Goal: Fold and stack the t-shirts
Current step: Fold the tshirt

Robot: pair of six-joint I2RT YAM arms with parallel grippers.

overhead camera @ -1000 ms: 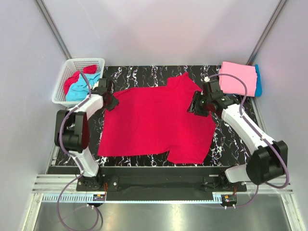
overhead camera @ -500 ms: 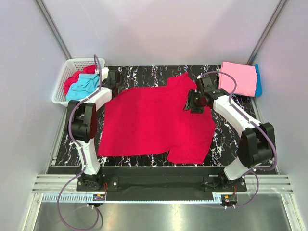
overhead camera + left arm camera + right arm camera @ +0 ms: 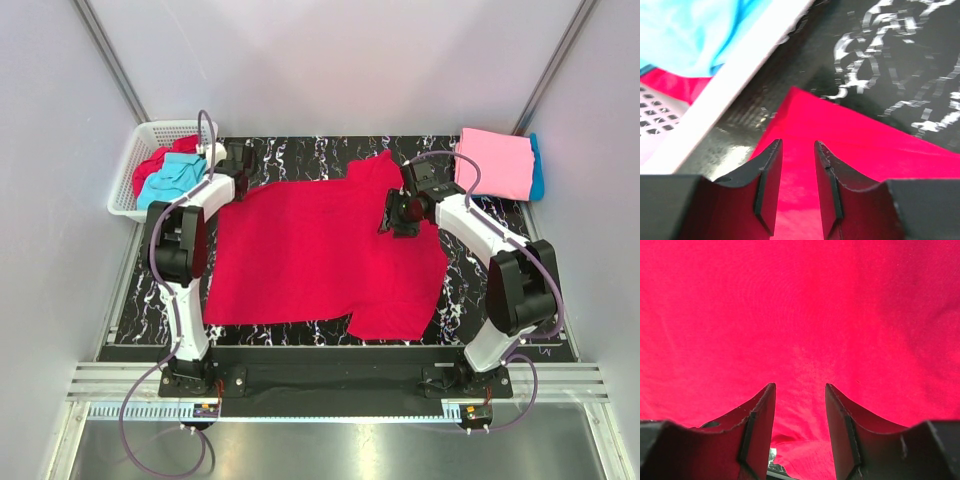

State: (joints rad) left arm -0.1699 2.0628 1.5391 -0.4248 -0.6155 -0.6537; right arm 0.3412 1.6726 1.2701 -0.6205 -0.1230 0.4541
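Marbled black table (image 3: 300, 150) is covered across its middle by the crimson t-shirt (image 3: 320, 250), spread flat (sleeves far and near). Beside the far left corner, the white basket (image 3: 125, 185) is filled with a bundled turquoise shirt (image 3: 170, 180) and a red shirt (image 3: 150, 165). Far right, a pink t-shirt (image 3: 495, 162) is stacked, folded, on a blue t-shirt (image 3: 538, 165). The left gripper (image 3: 797, 145) is held unclenched over the crimson corner, nothing pinched. The right gripper (image 3: 800, 387) is parted above the cloth's right side, empty.

Counting five shirts: two red (spread red shirt (image 3: 320, 255), basket red shirt (image 3: 148, 172)), two turquoise (basket turquoise shirt (image 3: 172, 183), far-right turquoise shirt (image 3: 537, 165)), one pink shirt (image 3: 495, 160). One basket (image 3: 122, 195), two arms (image 3: 178, 250) (image 3: 480, 230).
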